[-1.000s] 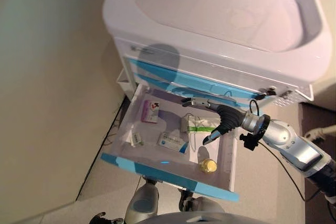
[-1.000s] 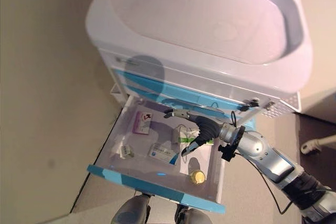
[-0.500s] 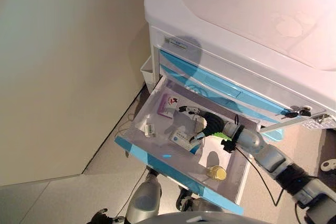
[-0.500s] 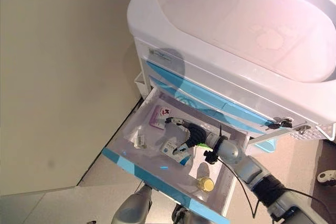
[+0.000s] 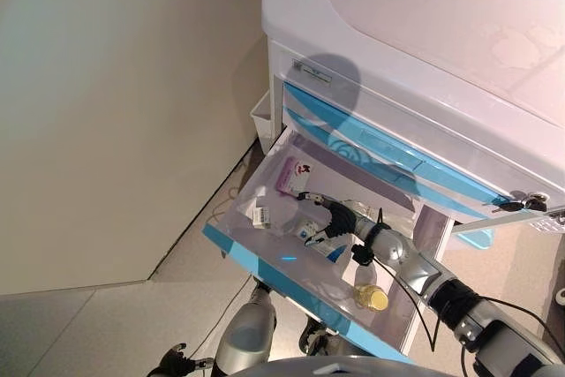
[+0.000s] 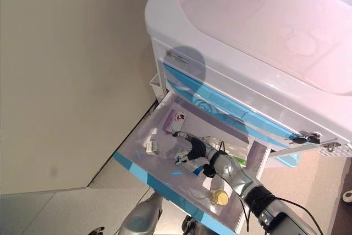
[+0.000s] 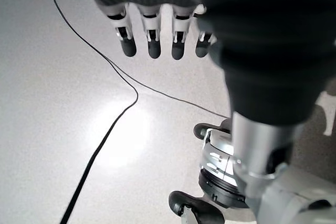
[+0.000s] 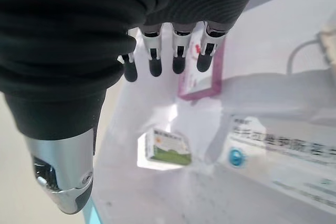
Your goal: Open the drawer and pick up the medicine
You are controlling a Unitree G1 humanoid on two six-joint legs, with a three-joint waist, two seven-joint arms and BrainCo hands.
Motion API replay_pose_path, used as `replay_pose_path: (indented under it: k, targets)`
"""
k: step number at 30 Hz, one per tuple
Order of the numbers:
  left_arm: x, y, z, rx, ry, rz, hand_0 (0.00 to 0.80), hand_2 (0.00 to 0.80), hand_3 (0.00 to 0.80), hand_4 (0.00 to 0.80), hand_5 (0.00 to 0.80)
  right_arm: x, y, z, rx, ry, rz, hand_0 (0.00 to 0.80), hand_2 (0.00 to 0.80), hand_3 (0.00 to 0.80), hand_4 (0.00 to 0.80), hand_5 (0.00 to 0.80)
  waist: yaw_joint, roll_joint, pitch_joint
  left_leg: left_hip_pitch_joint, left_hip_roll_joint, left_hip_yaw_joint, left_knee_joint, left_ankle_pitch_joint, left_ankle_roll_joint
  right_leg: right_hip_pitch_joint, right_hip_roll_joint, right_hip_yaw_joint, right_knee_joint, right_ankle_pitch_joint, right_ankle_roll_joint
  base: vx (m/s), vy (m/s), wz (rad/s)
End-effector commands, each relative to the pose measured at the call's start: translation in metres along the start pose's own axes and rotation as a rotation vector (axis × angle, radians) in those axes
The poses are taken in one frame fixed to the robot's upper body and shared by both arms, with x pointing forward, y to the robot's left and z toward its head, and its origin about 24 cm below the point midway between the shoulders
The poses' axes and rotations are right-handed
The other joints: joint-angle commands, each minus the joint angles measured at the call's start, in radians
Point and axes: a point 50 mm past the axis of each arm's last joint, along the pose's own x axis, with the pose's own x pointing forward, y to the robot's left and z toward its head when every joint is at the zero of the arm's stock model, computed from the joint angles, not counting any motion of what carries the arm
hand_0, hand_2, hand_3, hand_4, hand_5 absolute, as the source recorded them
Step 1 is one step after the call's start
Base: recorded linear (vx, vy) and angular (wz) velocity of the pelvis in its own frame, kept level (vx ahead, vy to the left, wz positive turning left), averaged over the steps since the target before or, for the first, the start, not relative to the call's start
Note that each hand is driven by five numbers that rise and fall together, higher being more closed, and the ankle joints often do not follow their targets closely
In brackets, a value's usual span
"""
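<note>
The cart's drawer (image 5: 261, 261), with a blue front, stands pulled out. Inside lie a pink box (image 5: 293, 174), a small white and green box (image 5: 260, 214), a white box with blue print (image 6: 193, 164) and a yellow-lidded bottle (image 5: 372, 297). My right hand (image 5: 328, 219) is inside the drawer, open, just above the white and blue box. In the right wrist view its fingers (image 8: 153, 62) stretch toward the pink box (image 8: 202, 80), with the small box (image 8: 165, 148) and the white and blue box (image 8: 283, 150) below them. It holds nothing. My left hand (image 7: 152, 40) hangs open over the floor.
The white cart (image 5: 441, 15) has a basin-like top and more blue-fronted drawers (image 5: 371, 143) shut above the open one. A beige wall (image 5: 115, 86) stands close on the left. A small white bin (image 5: 262, 121) hangs on the cart's left side.
The camera has swung, shifting the whole picture. My right hand has come down into the drawer from the green-striped pack toward the left, over the white and blue box.
</note>
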Motion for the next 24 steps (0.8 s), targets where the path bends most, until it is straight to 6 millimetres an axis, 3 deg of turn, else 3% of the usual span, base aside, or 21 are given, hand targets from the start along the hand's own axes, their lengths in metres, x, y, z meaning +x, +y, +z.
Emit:
replay_pose_path:
  k: [1, 17, 24]
  targets:
    - [0.0, -0.005, 0.0, -0.007, 0.004, 0.006, 0.0, 0.0, 0.0, 0.0, 0.0, 0.011, 0.007, 0.028, -0.046, -0.123, 0.008, 0.0, 0.0, 0.0, 0.0, 0.0, 0.011, -0.011, -0.026, -0.03, -0.04, 0.012, 0.013, 0.013, 0.01, -0.067, -0.043, 0.014, 0.045, 0.074, 0.046, 0.0, 0.0, 0.0]
    - [0.0, -0.01, 0.006, -0.001, -0.014, 0.009, 0.0, 0.0, 0.0, 0.0, 0.0, 0.034, 0.035, 0.053, -0.142, -0.188, 0.103, 0.0, 0.0, 0.0, 0.0, 0.0, 0.023, -0.004, -0.02, -0.029, -0.043, 0.01, 0.01, 0.012, 0.013, -0.07, -0.047, 0.012, 0.041, 0.079, 0.049, 0.0, 0.0, 0.0]
    - [0.0, -0.011, 0.006, 0.012, -0.012, 0.01, 0.0, 0.0, 0.0, 0.0, 0.0, 0.042, 0.049, 0.046, -0.172, -0.137, 0.14, 0.0, 0.0, 0.0, 0.0, 0.0, 0.033, -0.004, -0.018, -0.033, -0.046, 0.005, 0.01, 0.012, 0.013, -0.068, -0.048, 0.007, 0.037, 0.081, 0.049, 0.0, 0.0, 0.0]
